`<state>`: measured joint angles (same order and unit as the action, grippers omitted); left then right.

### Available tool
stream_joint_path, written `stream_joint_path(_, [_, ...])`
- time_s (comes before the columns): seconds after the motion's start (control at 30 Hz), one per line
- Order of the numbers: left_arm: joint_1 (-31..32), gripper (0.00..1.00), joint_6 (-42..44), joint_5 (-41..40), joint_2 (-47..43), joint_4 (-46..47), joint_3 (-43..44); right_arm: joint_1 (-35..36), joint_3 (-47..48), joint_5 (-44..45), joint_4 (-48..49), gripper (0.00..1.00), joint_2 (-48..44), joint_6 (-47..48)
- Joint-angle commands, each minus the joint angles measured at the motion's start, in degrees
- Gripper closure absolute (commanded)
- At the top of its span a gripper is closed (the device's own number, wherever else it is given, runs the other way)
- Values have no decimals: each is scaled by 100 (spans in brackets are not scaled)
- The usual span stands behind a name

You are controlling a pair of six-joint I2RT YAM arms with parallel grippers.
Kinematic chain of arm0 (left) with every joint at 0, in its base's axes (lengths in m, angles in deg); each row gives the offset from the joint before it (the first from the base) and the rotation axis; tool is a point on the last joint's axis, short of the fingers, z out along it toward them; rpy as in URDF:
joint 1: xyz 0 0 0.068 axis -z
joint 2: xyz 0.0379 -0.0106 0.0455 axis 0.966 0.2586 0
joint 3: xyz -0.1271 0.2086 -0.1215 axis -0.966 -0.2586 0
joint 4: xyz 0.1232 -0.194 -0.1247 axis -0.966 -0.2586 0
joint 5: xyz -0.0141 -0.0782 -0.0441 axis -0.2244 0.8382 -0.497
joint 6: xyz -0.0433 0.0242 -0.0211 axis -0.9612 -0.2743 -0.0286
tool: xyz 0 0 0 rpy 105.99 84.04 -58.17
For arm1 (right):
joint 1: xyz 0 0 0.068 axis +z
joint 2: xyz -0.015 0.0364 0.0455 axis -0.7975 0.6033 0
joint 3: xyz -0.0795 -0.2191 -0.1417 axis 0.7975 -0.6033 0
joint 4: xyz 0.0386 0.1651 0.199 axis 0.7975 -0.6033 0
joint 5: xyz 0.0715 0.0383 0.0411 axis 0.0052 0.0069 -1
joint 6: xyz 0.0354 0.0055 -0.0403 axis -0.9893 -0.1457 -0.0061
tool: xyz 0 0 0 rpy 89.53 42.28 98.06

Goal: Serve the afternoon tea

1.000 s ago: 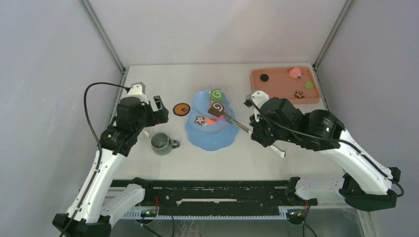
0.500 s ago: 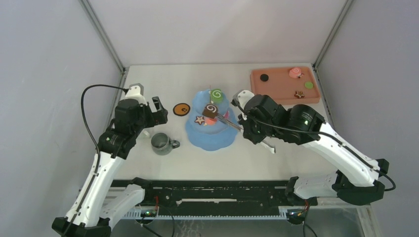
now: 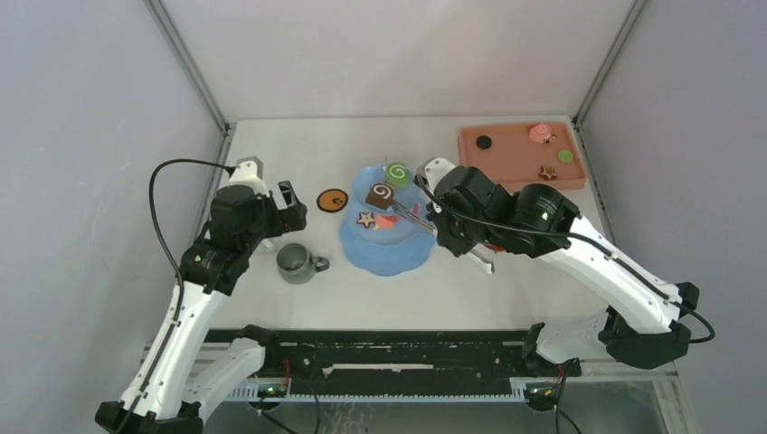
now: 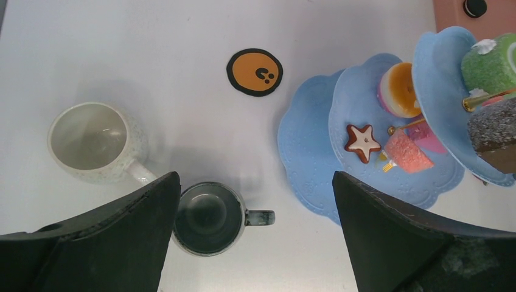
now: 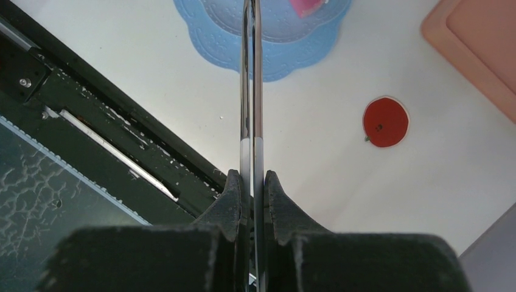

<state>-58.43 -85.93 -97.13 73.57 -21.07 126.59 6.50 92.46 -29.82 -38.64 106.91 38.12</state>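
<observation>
The light blue cake stand (image 3: 387, 240) (image 4: 316, 152) stands mid-table. A green swirl roll (image 3: 396, 174) sits on its top tier. A star cookie (image 4: 362, 142), an orange tart (image 4: 398, 90) and a pink piece (image 4: 407, 151) lie on the middle tier. My right gripper (image 5: 251, 182) is shut on the long metal tongs (image 5: 251, 91). Their tips hold a brown swirl roll (image 3: 381, 195) over the stand's upper tiers. My left gripper (image 4: 255, 177) hangs open above the grey-green mug (image 4: 210, 218), touching nothing. The white mug (image 4: 97, 143) stands to its left.
A round orange coaster (image 3: 333, 200) lies on the table left of the stand. A red disc (image 5: 385, 123) lies on the table right of the stand. The salmon-pink tray (image 3: 516, 163) at the back right holds a pink swirl roll (image 3: 541, 134) and several small pieces.
My right arm has swung left with the tongs, carrying the brown swirl roll further left and back over the stand. The left arm has barely shifted.
</observation>
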Motion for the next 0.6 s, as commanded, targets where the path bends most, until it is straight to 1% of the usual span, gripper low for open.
stream_joint_path(0.0, [-42,0,55,-106,16,176,-128,21,266,183,244,92,67,-83])
stream_joint_path(0.03, [-46,0,74,-134,29,170,-127,3,299,184,212,89,108,-107])
stream_joint_path(0.1, [-41,0,85,-192,25,165,-126,8,391,178,178,80,176,-109])
stream_joint_path(0.27, [-44,0,92,-104,-35,175,-158,29,549,176,158,69,217,-92])
stream_joint_path(0.43, [-41,0,84,-5,-18,196,-137,44,508,190,134,63,232,-119])
stream_joint_path(0.57, [-48,0,86,-21,-28,177,-131,72,495,174,129,61,89,-173])
